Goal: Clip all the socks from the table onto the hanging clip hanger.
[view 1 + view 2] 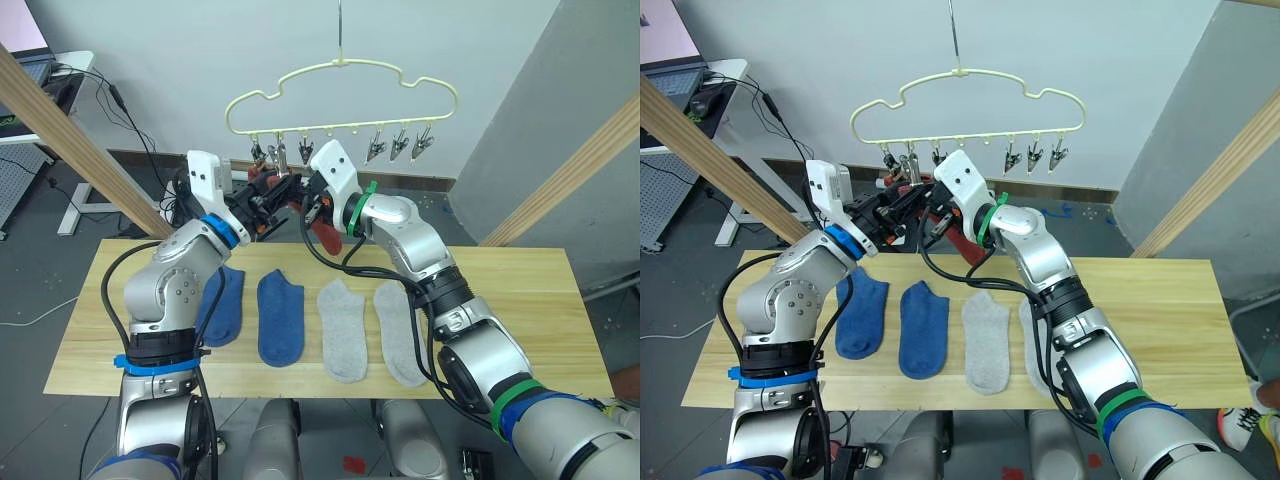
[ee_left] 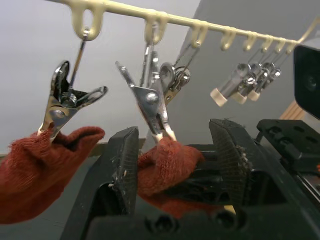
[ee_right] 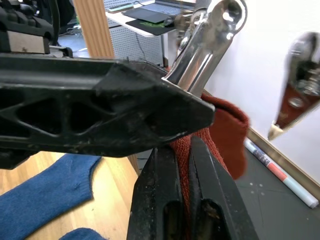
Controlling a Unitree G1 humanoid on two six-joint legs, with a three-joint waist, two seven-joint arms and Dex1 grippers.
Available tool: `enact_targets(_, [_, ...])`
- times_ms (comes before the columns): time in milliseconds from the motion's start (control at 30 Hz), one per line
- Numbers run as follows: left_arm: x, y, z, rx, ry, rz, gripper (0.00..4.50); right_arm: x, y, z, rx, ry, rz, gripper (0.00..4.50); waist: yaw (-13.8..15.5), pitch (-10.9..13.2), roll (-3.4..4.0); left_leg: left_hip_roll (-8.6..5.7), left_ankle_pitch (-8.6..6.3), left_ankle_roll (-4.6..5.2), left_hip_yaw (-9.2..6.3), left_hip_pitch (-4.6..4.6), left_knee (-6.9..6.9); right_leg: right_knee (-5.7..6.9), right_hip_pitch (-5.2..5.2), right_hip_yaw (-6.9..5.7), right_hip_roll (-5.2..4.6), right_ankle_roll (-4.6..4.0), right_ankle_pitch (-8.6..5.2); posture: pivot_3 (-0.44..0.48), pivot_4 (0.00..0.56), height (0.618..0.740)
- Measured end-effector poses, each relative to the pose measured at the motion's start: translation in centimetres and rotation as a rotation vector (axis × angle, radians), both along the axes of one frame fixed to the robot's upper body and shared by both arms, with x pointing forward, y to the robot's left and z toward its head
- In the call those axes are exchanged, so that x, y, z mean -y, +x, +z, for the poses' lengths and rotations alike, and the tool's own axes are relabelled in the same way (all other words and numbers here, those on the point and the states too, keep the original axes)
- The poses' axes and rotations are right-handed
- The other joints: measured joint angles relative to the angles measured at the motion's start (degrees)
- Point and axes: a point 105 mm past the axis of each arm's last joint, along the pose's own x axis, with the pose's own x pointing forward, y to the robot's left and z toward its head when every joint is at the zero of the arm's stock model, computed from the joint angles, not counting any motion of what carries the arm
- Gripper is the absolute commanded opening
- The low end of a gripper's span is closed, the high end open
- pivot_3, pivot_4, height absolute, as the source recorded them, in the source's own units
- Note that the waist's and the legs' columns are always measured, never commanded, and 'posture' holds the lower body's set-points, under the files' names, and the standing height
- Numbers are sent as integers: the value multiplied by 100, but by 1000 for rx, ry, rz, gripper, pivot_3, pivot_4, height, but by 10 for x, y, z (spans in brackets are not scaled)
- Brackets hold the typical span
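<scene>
Four short knit socks lie nearest the camera in a row on the long light-wood plank surface point(image 1: 520, 300): two blue socks point(image 1: 280, 317) to the robot's left and two light grey socks point(image 1: 343, 328) to the right, flat and well apart from the edge, waiting their turn.

Above them the thin pale yellow-green wire clip hanger point(image 1: 340, 95) hangs by its metal hook, with a row of small silver clips along its lower bar. Both arms are raised to its left end. One rust-red knit sock point(image 2: 35, 170) already hangs from the end clip point(image 2: 62, 102).

The second rust-red sock point(image 2: 165, 165) is bunched up against the tip of the next silver clip point(image 2: 150, 102). The left gripper point(image 2: 175, 165) has its black fingers point(image 2: 122, 165) spread on either side of this sock and clip rather than clamped; they seem placed to bracket the clip so it cannot swing away. The right gripper point(image 3: 182, 200) pinches the red fabric tight between its two black fingers, holding the sock's edge up at the clip, so the sock hangs below the right hand over the surface.

Judging by this, two socks are at the hanger and four remain. The likely snag is the hanger swaying or the fabric slipping out before the clip bites.
</scene>
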Motion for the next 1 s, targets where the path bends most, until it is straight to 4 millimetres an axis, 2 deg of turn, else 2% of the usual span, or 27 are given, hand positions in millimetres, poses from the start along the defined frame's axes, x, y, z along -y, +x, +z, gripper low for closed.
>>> enact_targets(100, [-1, -1, -1, 15, 19, 17, 2528, 1, 0, -1, 3, -10, 6, 2169, -2, 0, 0, 0, 0, 0, 1, 0, 0, 0, -2, 1, 0, 0, 0, -184, 307, 740])
enact_targets(233, [-8, -2, 1, 86, 71, 95, 2528, 8, -4, -10, 25, -70, 18, 2169, 0, 0, 0, 0, 0, 0, 3, -2, -1, -1, -3, 2, 0, 0, 0, -192, 307, 740])
enact_targets(367, [-11, -7, -6, 176, 178, 181, 2528, 34, -8, -29, 42, -145, 6, 2169, 12, 0, 0, 0, 0, 0, 7, -4, 0, -4, -4, 6, -1, 0, 0, -192, 307, 740])
enact_targets(433, [-6, -11, -12, 209, 226, 187, 2528, 47, -10, -31, 63, -171, -4, 2169, 14, 0, 0, 0, 0, 0, 7, -5, 1, -2, -5, 6, -1, -1, 1, -193, 309, 740])
enact_targets(700, [28, -15, -8, 349, 255, 221, 2528, 82, -39, -8, 161, -196, -3, 2169, -4, 0, 0, 0, 0, 1, 7, -5, 6, 2, -4, 7, 0, -3, 2, -225, 320, 740])
enact_targets(867, [37, 1, -16, 343, 257, 310, 2528, 94, -52, 1, 162, -203, -11, 2169, -16, 0, -1, 0, 0, 2, 7, -5, 9, 2, -3, 6, 0, -6, 4, -261, 322, 740])
enact_targets(1000, [38, 11, -10, 369, 246, 366, 2528, 100, -55, 7, 161, -212, -29, 2169, -17, 0, -1, -1, 0, 2, 7, -5, 10, 2, -2, 7, 0, -6, 4, -272, 322, 740])
